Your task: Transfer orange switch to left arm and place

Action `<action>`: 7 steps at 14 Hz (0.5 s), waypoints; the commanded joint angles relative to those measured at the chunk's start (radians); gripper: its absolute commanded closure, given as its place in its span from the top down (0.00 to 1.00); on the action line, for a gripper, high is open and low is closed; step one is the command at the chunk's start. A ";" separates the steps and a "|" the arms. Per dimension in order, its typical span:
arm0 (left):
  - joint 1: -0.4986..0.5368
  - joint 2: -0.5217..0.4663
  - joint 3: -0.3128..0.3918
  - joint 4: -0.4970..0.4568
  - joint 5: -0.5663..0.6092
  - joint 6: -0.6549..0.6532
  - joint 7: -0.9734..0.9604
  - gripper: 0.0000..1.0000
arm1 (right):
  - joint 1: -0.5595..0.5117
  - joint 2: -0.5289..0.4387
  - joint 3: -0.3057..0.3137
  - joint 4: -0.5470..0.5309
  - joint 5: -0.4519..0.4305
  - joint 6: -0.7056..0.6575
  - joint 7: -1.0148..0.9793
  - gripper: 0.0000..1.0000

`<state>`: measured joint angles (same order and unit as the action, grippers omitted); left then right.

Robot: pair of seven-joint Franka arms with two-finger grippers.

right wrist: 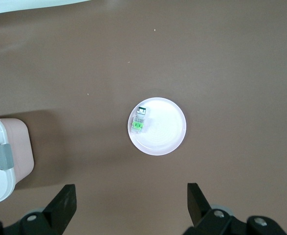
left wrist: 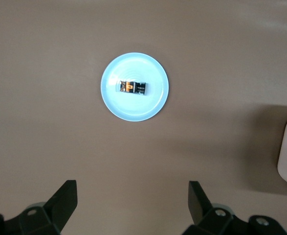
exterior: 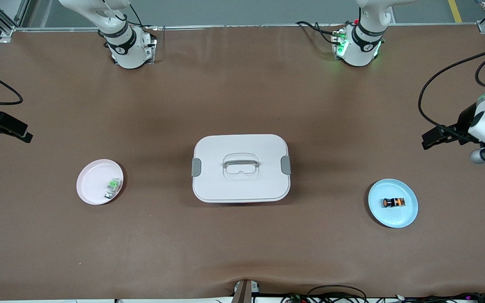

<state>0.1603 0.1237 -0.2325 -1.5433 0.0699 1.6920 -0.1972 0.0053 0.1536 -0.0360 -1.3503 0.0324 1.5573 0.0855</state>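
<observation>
The tiny black cylindrical orange switch (exterior: 393,202), with its round orange cap and orange-white markings, is lying on its side on a small round pale-blue plate (exterior: 406,214) toward the left arm's end of the table. The left gripper (left wrist: 131,200) is hanging high above the brown table surface (exterior: 242,252) just beside that plate, its black fingers (left wrist: 65,198) spread wide and holding nothing. The right gripper (right wrist: 131,200) is waiting, fingers likewise parted and empty, over the table beside a small round pink plate (exterior: 89,189) carrying a green-and-clear switch (exterior: 113,187). The large white rounded-rectangular plastic box (exterior: 241,168), lidded with grey side latches, is sitting between the two plates.

The switch is looking light, rigid and smooth, so it may roll or slip. Pinching across the middle of its black barrel seems safest, leaving the capped end exposed for the other gripper.
</observation>
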 commanded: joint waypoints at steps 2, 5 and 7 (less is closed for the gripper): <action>-0.021 -0.096 0.019 -0.020 0.008 -0.098 0.007 1.00 | -0.008 -0.092 0.008 -0.136 0.006 0.064 -0.016 1.00; -0.117 -0.159 0.111 -0.058 0.001 -0.146 0.024 1.00 | -0.007 -0.103 0.010 -0.150 0.003 0.064 -0.016 1.00; -0.125 -0.209 0.113 -0.107 -0.019 -0.147 0.024 1.00 | -0.005 -0.103 0.010 -0.150 0.003 0.063 -0.018 1.00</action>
<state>0.0587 -0.0148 -0.1398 -1.5755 0.0671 1.5431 -0.1863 0.0053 0.0838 -0.0335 -1.4612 0.0323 1.6043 0.0794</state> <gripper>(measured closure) 0.000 0.000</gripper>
